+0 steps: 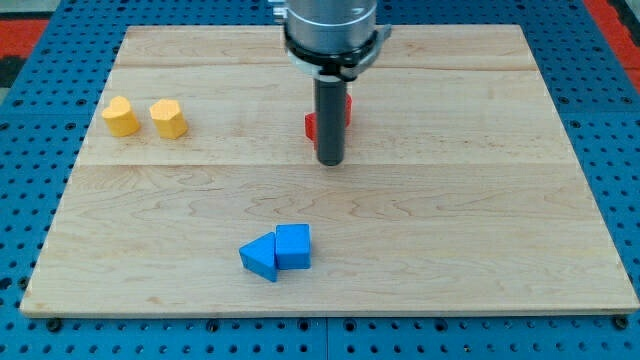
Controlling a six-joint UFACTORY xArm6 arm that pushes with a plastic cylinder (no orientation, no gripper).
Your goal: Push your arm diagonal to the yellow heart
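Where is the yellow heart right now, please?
The yellow heart sits near the board's left edge, just left of the yellow hexagon, far left of my tip.

Single view, high front angle, whole board (480, 250)

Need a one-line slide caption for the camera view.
My tip in front of two red blocks, two yellow blocks at left, two blue blocks below.

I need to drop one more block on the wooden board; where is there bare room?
Bare wood spans the view's right, beyond my tip and the two red blocks behind it, and the bottom left below the two yellow blocks. The blue blocks crowd the bottom centre.
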